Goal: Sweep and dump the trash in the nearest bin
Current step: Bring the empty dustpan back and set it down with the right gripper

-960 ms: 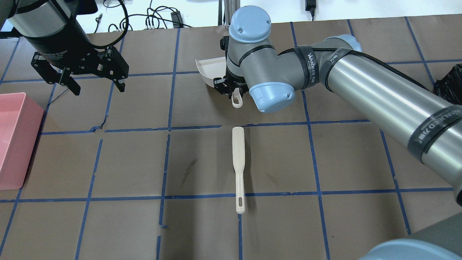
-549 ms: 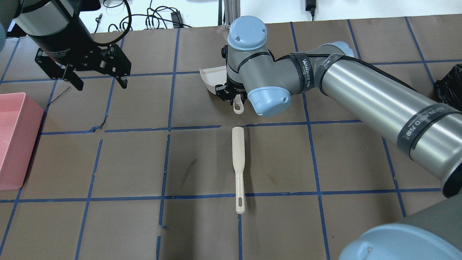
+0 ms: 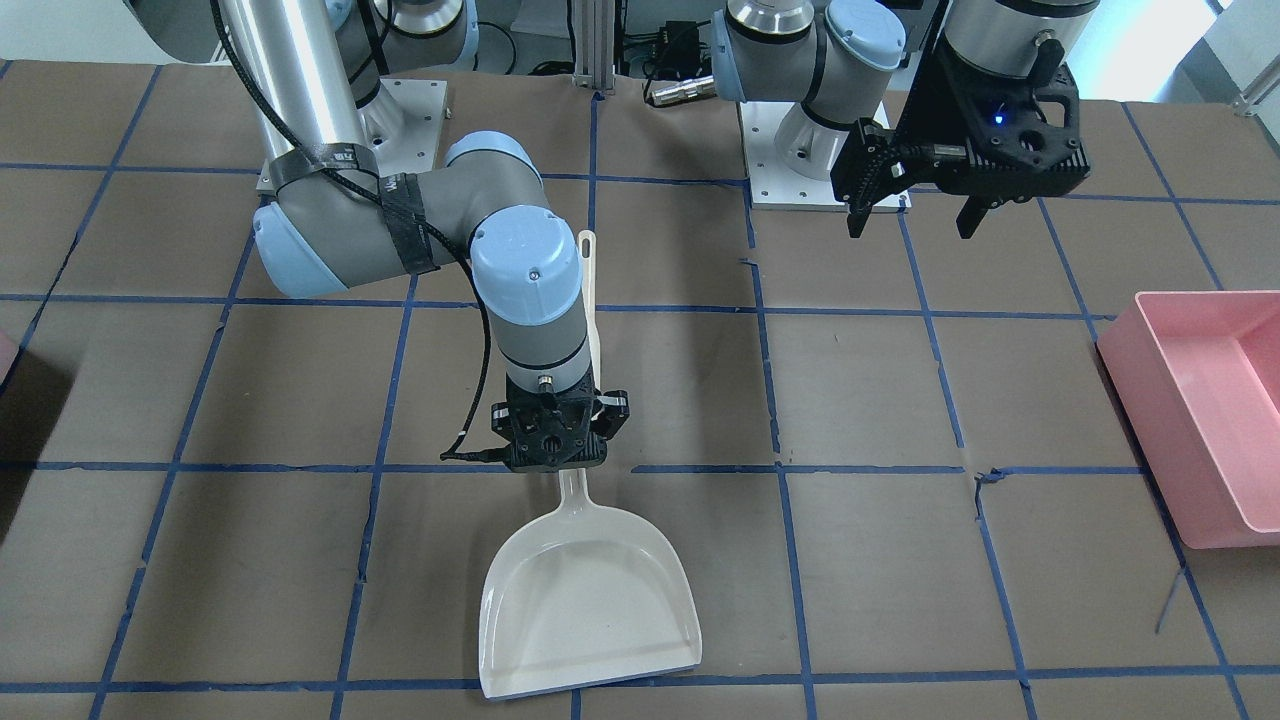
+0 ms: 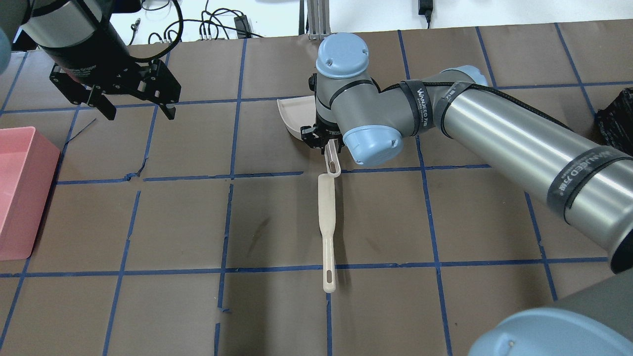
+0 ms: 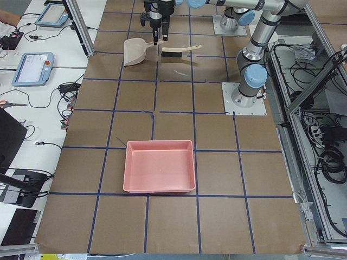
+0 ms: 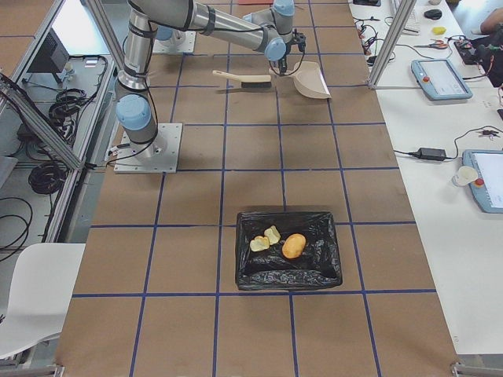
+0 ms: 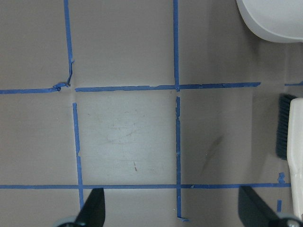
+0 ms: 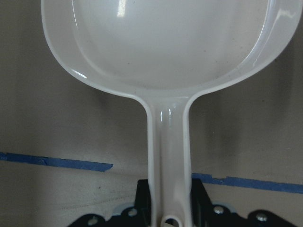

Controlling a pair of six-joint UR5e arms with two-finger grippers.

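The trash lies in a black-bag-lined bin (image 6: 289, 271) in the exterior right view: a tan potato-like lump (image 6: 294, 246) and two bread chunks (image 6: 259, 243) (image 6: 273, 234). A thin pink sliver of the bin (image 3: 5, 352) shows at the front view's left edge. My right gripper (image 3: 556, 455) (image 8: 168, 208) is opening around the handle of a cream dustpan (image 3: 590, 600) (image 4: 292, 113), which lies flat and empty on the table. A cream brush (image 4: 326, 227) lies just behind the handle's end. My left gripper (image 4: 140, 116) (image 3: 912, 230) is open and empty, held above the table.
A large pink tub (image 4: 20, 198) (image 3: 1200, 400) stands on the table on my left, empty. The brown table carries a blue tape grid. The brush's bristles (image 7: 285, 125) show at the right edge of the left wrist view. Cables lie beyond the far edge.
My right gripper has lowered the dustpan from a tilted hold to flat on the table, with its handle end now by the brush head. My left gripper has drifted slightly away.
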